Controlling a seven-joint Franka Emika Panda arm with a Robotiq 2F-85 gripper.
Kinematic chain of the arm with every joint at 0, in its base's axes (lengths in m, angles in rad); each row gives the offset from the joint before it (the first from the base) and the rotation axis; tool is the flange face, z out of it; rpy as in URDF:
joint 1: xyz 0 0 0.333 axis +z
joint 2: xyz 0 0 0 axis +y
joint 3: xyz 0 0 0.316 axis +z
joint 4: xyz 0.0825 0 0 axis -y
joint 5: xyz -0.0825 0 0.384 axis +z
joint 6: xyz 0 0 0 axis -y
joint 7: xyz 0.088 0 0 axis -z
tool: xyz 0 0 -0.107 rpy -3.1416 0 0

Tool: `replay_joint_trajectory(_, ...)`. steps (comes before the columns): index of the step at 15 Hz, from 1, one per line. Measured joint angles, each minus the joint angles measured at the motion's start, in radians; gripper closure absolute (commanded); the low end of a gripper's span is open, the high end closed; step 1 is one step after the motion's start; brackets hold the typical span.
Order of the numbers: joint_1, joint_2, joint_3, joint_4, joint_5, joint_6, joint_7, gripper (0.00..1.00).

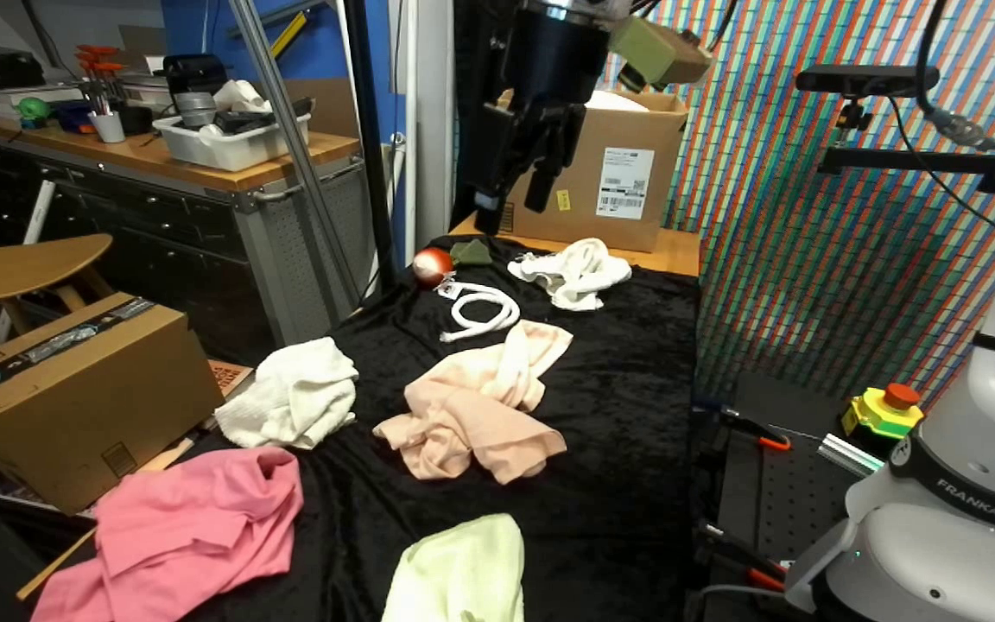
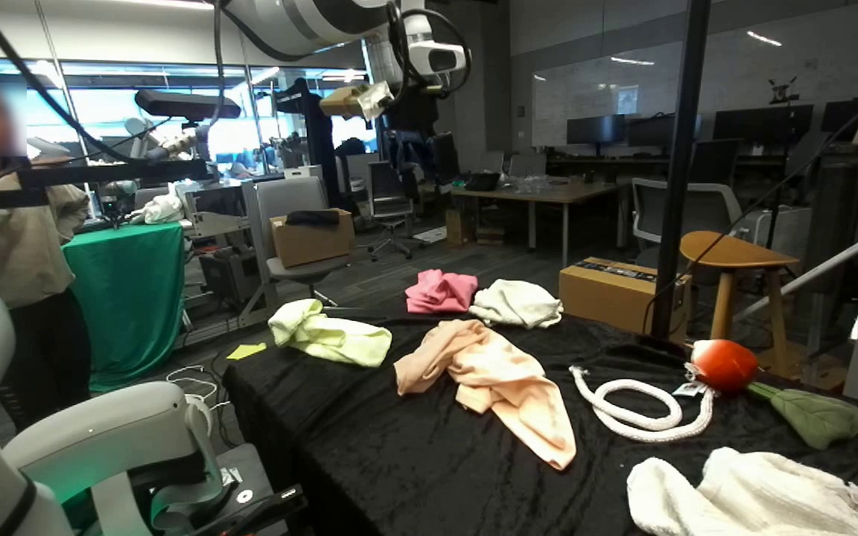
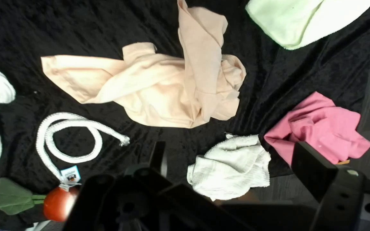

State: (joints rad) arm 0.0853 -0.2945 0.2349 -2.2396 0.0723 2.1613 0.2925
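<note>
High above the black-draped table [image 1: 627, 406], my gripper [image 1: 513, 207] stands open, its fingers well apart and nothing between them. Below the gap, in the wrist view, lies a crumpled white cloth [image 3: 231, 173], with a pink cloth [image 3: 329, 128] beside it at the table's edge. A twisted peach cloth [image 2: 500, 380] occupies the middle of the table in both exterior views. Pale green cloth [image 2: 332, 335] lies toward one end. A red-and-white plush radish [image 2: 727, 365] with green leaf [image 2: 820, 417] has a coiled white rope [image 2: 649, 434] attached. Another white cloth [image 1: 579, 272] rests near it.
A large cardboard box [image 1: 592, 173] stands behind the table's far end. Another cardboard box [image 1: 91, 406] sits off the side. A black post [image 2: 678, 171] rises near the edge. A person [image 2: 12, 246] stands beyond the arm base.
</note>
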Motion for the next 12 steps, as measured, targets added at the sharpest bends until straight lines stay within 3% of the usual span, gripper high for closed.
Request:
replay_joint_trajectory(6, 0.039, 0.270, 0.036, 0.178, -0.132, 0.151, 0.027, 0.00)
replay_joint_trajectory(12, 0.086, 0.522, -0.008, 0.373, -0.226, 0.204, 0.032, 0.00)
